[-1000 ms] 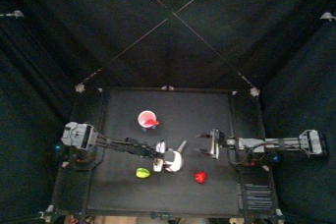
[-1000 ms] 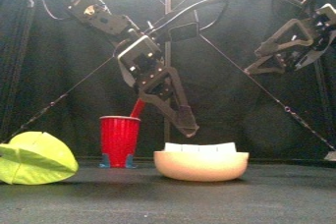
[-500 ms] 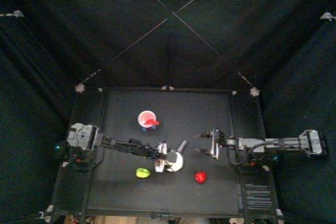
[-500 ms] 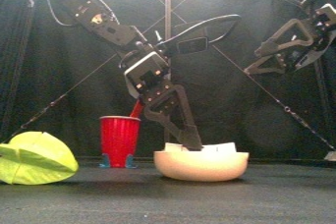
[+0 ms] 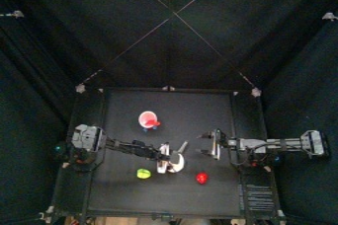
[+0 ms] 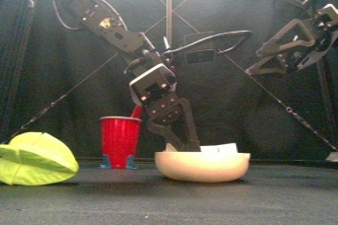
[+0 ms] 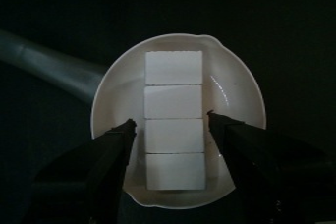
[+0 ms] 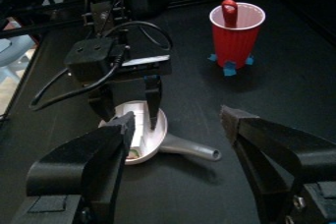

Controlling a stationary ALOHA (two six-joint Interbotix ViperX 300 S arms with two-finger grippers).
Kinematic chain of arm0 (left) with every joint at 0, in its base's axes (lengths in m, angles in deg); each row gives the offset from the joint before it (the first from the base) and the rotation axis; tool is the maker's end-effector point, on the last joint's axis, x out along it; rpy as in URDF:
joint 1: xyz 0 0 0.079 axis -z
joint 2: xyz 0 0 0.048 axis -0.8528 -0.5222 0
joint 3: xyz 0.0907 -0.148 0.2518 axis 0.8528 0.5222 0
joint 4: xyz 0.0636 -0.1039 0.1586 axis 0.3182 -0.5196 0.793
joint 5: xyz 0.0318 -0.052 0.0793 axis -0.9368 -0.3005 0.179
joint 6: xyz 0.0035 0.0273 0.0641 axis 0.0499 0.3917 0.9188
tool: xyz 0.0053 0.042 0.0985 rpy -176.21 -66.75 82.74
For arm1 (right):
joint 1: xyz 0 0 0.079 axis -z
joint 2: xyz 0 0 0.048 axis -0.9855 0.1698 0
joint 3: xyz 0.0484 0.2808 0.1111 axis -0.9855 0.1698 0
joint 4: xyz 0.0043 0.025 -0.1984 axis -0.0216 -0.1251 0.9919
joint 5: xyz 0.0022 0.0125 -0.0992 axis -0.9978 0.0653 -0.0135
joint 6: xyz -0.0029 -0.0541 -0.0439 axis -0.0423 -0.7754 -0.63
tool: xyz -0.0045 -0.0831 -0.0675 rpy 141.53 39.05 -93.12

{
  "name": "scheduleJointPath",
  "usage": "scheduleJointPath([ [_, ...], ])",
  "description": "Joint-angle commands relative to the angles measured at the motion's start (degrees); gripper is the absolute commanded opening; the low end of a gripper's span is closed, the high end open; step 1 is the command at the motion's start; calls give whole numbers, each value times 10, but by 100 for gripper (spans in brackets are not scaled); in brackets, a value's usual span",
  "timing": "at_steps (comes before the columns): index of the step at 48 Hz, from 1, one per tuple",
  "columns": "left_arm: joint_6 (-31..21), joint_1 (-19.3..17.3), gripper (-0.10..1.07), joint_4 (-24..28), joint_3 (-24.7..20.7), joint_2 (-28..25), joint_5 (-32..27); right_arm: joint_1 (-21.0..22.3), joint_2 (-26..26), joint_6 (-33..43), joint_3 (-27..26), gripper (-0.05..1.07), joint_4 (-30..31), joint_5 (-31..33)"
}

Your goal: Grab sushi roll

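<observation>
The sushi roll (image 7: pixel 175 120) is a row of several white square pieces lying in a white oval dish (image 7: pixel 112 85). My left gripper (image 7: pixel 174 122) is open and lowered into the dish, one jaw on each side of the row with a small gap to the pieces. In the front view the left gripper (image 6: pixel 185 142) dips behind the rim of the dish (image 6: pixel 203 167). The top view shows it (image 5: pixel 164 156) over the dish at the table's front middle. My right gripper (image 8: pixel 178 120) is open and empty, raised to the right (image 6: pixel 284 46), looking at the dish (image 8: pixel 138 138).
A red cup (image 6: pixel 121 140) with something red inside stands behind and left of the dish (image 8: pixel 237 27). A green object (image 6: pixel 34 158) lies at the front left. A small red object (image 5: pixel 203 178) lies front right of the dish. A pale handle (image 8: pixel 197 152) sticks out from the dish.
My left gripper has come down from above the dish until its jaws sit inside it, around the white row. The right arm has not moved.
</observation>
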Motion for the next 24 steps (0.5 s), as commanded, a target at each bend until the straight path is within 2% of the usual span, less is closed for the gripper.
scheduleJointPath([
  [1,1,-2,93,-1,-15,7,2,1,1,0,-4,99,0,-3],
  [9,1,-2,89,0,-15,7,2,0,1,0,-4,100,0,-3],
  [24,1,-2,62,-1,-18,12,-1,1,1,0,-4,99,2,-3],
])
